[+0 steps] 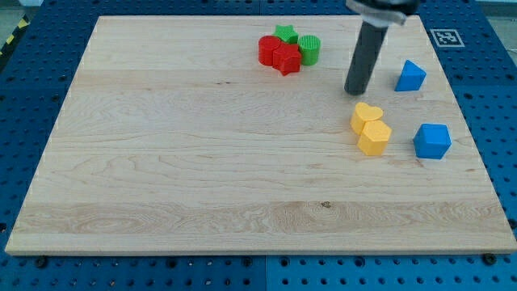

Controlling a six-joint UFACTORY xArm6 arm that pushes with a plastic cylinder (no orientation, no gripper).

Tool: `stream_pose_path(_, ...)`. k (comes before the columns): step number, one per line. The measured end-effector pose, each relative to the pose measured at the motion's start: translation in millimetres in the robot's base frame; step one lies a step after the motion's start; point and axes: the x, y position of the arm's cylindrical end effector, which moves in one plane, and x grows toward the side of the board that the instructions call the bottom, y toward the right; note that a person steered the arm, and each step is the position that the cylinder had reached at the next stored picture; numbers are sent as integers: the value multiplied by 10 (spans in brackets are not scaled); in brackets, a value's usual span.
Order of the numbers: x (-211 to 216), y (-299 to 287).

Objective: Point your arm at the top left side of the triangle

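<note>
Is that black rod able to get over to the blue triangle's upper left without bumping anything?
Probably yes. My tip sits just left of the blue triangle block, with bare wood between them; the yellow heart block lies below, off that path.

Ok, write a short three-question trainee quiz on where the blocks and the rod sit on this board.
1. True or false: my tip touches the blue triangle block.
2. Which block lies nearest below my tip? A) yellow heart block B) green star block C) blue cube block
3. Fill in: the red star block sits in a cluster near the view's ____ edge.

Key: 1 false, my tip stands apart, to the triangle's left. 2 A. 3 top.
</note>
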Motion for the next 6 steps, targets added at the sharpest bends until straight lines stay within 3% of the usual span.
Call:
stream_pose_path(1,-362,0)
stream_pose_path(2,-417,200)
stream_pose_path(6,-318,1090)
